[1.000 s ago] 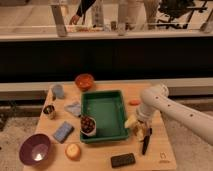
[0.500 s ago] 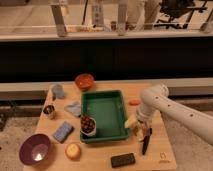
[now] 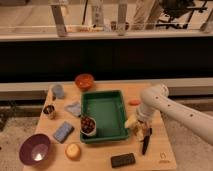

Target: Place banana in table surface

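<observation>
The pale-yellow shape at the right edge of the green tray [image 3: 106, 114] is a finger of my gripper [image 3: 137, 126]. The gripper hangs from the white arm [image 3: 170, 107] that comes in from the right, above the light tan table surface [image 3: 100, 155]. Whether the fingers are around a banana, right beside one or clear of any, I cannot tell. A black marker [image 3: 145, 142] lies on the table just right of and below the gripper.
A cup of dark fruit [image 3: 88, 125] stands at the tray's left corner. An orange bowl [image 3: 84, 81], a small flat orange oval [image 3: 134, 102], a purple bowl [image 3: 35, 149], a round yellow-orange fruit [image 3: 73, 151], a blue sponge [image 3: 63, 131] and a black device [image 3: 123, 160] lie around.
</observation>
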